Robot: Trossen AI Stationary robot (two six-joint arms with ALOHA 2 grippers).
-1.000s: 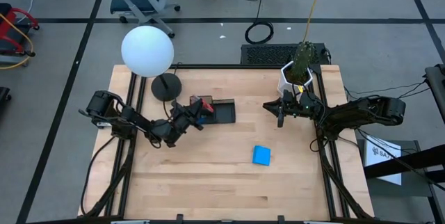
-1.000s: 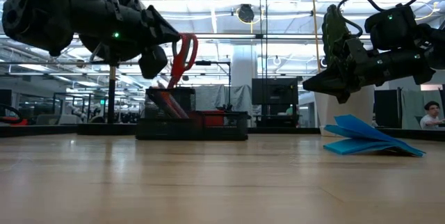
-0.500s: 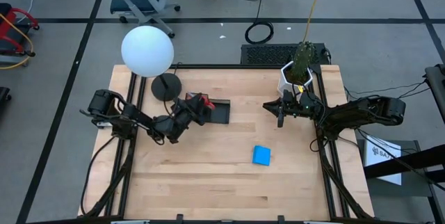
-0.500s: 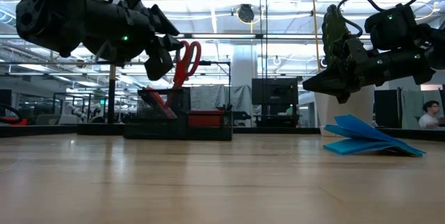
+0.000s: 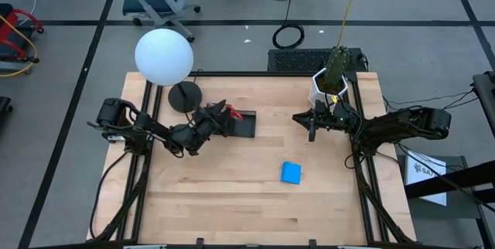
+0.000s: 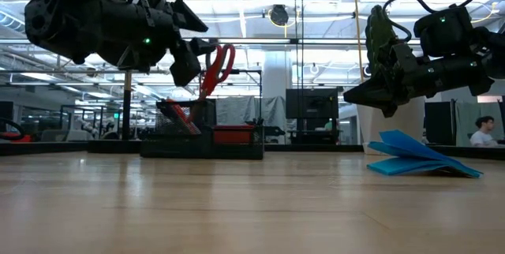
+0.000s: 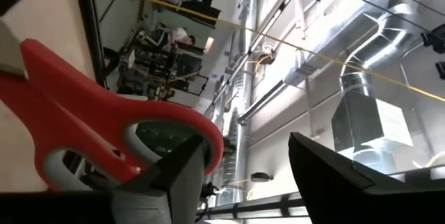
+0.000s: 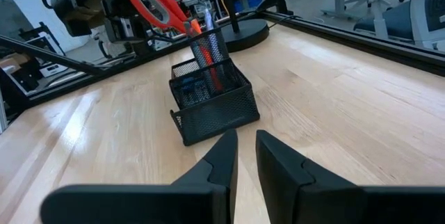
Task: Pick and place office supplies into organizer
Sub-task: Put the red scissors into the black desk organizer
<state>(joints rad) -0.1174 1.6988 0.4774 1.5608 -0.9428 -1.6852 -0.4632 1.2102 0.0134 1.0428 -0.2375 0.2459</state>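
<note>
The organizer (image 5: pixel 246 124), a black mesh tray (image 8: pixel 212 102), stands at the table's far middle. The red-handled scissors (image 6: pixel 215 69) stand in its taller compartment, handles up and leaning against the rim, next to pens (image 8: pixel 207 56). My left gripper (image 7: pixel 247 144) is open at the scissors' handles (image 5: pixel 225 111), one finger close by a handle loop. A blue notepad (image 5: pixel 291 172) lies on the table right of centre. My right gripper (image 8: pixel 246 140) hovers shut and empty, right of the organizer (image 5: pixel 297 117). My left gripper's fingers are spread apart, and one finger (image 7: pixel 188 172) stands right by the scissors' red handle loop (image 7: pixel 167 123). Whether that finger still touches the loop, I cannot tell. The scissors stand in the organizer, blades down.
A lamp with a white globe (image 5: pixel 164 57) and a black round base (image 5: pixel 186 96) stands at the far left, close behind my left arm. A white pot with a plant (image 5: pixel 329 86) stands at the far right, behind my right gripper. Bare wood spans the near half.
My left gripper has opened and let go of the scissors' handle, rising a little and shifting slightly toward the table's far edge. The scissors lean further to the right in the organizer, which has slid slightly toward the left.
</note>
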